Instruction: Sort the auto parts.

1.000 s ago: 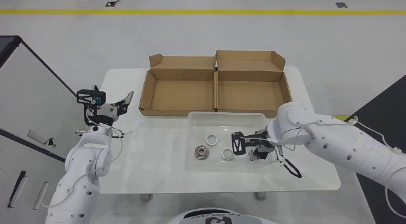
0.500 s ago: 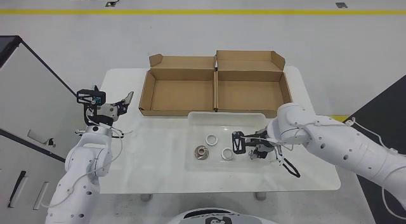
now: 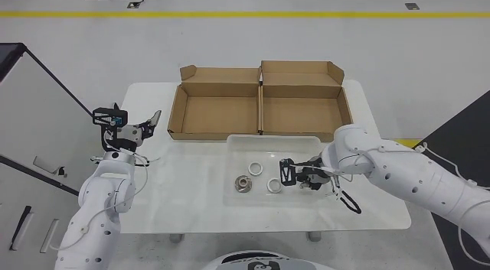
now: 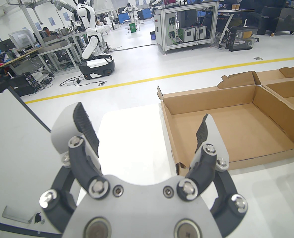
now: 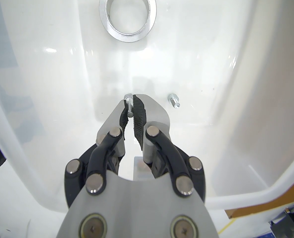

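A white plastic tray (image 3: 230,141) in the middle of the table holds small parts. My right gripper (image 5: 131,102) is low inside the tray (image 5: 236,100), shut on a small silver bolt (image 5: 129,106) whose hex head pokes out past the fingertips. A second short bolt (image 5: 173,100) lies loose just beside it. Ahead of the gripper rests a silver metal ring (image 5: 127,9). From above, the right gripper (image 3: 285,174) is near a white ring (image 3: 273,186), another white ring (image 3: 253,169) and a metal bearing (image 3: 242,183). My left gripper (image 4: 142,115) hangs open and holds nothing above the table's left side (image 3: 149,121).
Two open cardboard boxes stand side by side behind the tray, one to the left (image 3: 218,113) and one to the right (image 3: 300,113); the left one (image 4: 236,130) has nothing in it. Bare white tabletop (image 3: 184,186) lies left of the tray.
The right gripper has shifted very slightly inside the tray. The left arm has kept still.
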`<state>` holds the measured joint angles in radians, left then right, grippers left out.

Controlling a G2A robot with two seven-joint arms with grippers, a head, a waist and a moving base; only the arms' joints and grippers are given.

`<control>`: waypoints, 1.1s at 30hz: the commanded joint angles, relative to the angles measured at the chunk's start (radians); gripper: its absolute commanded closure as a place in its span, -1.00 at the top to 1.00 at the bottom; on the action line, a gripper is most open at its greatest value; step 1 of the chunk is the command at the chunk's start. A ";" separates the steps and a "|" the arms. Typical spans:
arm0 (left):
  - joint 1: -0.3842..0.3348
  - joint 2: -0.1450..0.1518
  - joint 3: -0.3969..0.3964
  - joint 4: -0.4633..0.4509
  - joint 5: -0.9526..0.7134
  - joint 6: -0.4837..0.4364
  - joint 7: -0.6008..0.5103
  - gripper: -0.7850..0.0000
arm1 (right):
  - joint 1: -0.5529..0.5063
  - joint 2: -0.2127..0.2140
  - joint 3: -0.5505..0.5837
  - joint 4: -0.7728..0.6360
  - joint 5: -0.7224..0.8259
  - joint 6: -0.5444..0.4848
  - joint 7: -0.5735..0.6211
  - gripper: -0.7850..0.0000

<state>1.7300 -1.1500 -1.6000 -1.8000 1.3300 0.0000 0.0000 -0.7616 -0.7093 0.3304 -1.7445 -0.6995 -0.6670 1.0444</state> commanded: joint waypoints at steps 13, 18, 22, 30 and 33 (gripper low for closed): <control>0.000 0.000 0.000 0.000 0.000 0.000 0.000 1.00 | 0.024 0.008 0.073 -0.089 0.058 0.002 0.043 -1.00; 0.000 0.000 0.000 0.000 0.000 0.000 0.000 1.00 | 0.026 0.020 0.110 -0.136 0.093 -0.004 0.046 -1.00; 0.000 0.000 0.000 0.000 0.000 0.000 0.000 1.00 | 0.022 0.031 0.143 -0.161 0.124 -0.016 0.037 -1.00; 0.000 0.000 0.000 0.000 0.000 0.000 0.000 1.00 | 0.013 0.063 0.231 -0.161 0.180 -0.054 -0.006 -1.00; 0.000 0.000 0.000 0.000 0.000 0.000 0.000 1.00 | -0.001 0.077 0.265 -0.151 0.190 -0.077 -0.033 -1.00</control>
<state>1.7300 -1.1500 -1.6000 -1.8000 1.3300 0.0000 0.0000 -0.7574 -0.6364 0.5841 -1.8995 -0.5134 -0.7375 1.0220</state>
